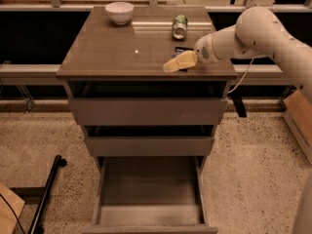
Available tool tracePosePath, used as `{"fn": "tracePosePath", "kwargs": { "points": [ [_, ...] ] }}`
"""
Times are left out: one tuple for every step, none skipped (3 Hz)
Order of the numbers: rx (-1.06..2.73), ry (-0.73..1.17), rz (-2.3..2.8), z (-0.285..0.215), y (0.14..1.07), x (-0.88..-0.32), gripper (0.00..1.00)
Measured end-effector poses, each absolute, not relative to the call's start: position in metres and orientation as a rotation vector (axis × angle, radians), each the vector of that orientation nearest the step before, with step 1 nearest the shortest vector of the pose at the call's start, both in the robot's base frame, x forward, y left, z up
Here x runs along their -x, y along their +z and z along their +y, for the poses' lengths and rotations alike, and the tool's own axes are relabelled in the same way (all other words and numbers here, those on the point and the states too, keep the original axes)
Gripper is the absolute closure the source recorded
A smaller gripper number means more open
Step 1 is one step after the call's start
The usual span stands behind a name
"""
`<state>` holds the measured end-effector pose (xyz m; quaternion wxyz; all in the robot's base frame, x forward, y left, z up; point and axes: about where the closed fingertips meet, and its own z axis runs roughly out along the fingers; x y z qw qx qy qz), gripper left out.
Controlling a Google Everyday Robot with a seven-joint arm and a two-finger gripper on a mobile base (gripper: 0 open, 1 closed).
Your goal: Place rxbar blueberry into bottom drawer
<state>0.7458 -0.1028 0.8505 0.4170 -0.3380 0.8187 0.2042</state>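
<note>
Claw: mine [176,62], low over the right front of the counter [117,52], on top of the snack bar; I cannot tell whether it is open or closed, or gripping anything.
Snack bar: dark wrapper [179,49], flat on counter, mostly hidden under my claw.
Bottom drawer: [97,195] pulled out.
Can: [180,26] behind the bar.

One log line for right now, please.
gripper: at cabinet top, over rxbar blueberry | bottom drawer: open, bar not inside

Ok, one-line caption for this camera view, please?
Gripper at the rxbar blueberry on the cabinet top, bottom drawer open below, green can and white bowl behind.
</note>
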Motion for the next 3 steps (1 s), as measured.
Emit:
{"fn": "tracePosePath", "kwargs": {
  "points": [
    [0.81,0.531,2.037,-0.097,0.84,-0.754,0.0],
    [0.796,0.54,2.015,-0.088,0.834,-0.766,0.0],
    [0.784,0.541,2.03,-0.082,0.822,-0.774,0.0]
  ]
}}
